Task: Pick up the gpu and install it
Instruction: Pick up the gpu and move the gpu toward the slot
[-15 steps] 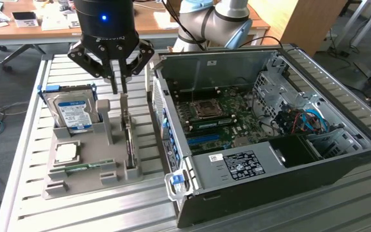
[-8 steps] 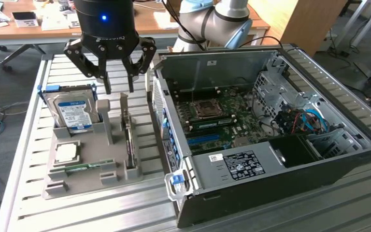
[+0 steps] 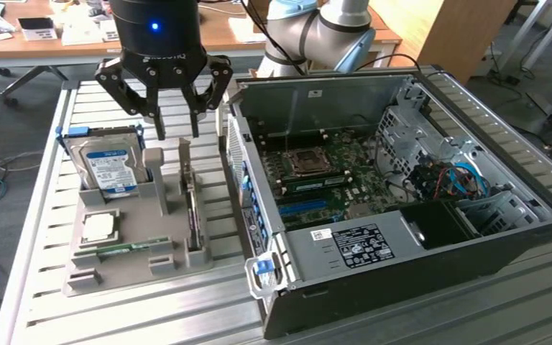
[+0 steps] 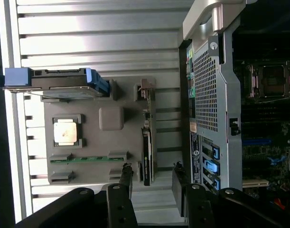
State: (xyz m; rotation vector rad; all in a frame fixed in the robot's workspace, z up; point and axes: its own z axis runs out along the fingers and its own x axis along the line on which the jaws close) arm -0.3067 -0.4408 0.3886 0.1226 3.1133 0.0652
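The gpu (image 3: 192, 208) stands on edge in a slot along one side of a grey holder (image 3: 156, 233) on the slatted table. It shows as a thin dark card with a metal bracket at its far end. In the wrist view the gpu (image 4: 147, 154) runs lengthwise just ahead of the fingertips. My gripper (image 3: 178, 129) hangs well above the holder, over the middle part of the card. Its two black fingers (image 4: 126, 183) are open, with nothing between them. The open computer case (image 3: 401, 201) lies beside the holder, its motherboard (image 3: 324, 180) exposed.
The holder also carries a silver hard drive (image 3: 111, 169) with blue rails, a processor chip (image 3: 98, 226) and a green memory stick (image 3: 123, 249). The case's back panel (image 4: 209, 95) stands right next to the gpu slot. A desk with clutter is behind the table.
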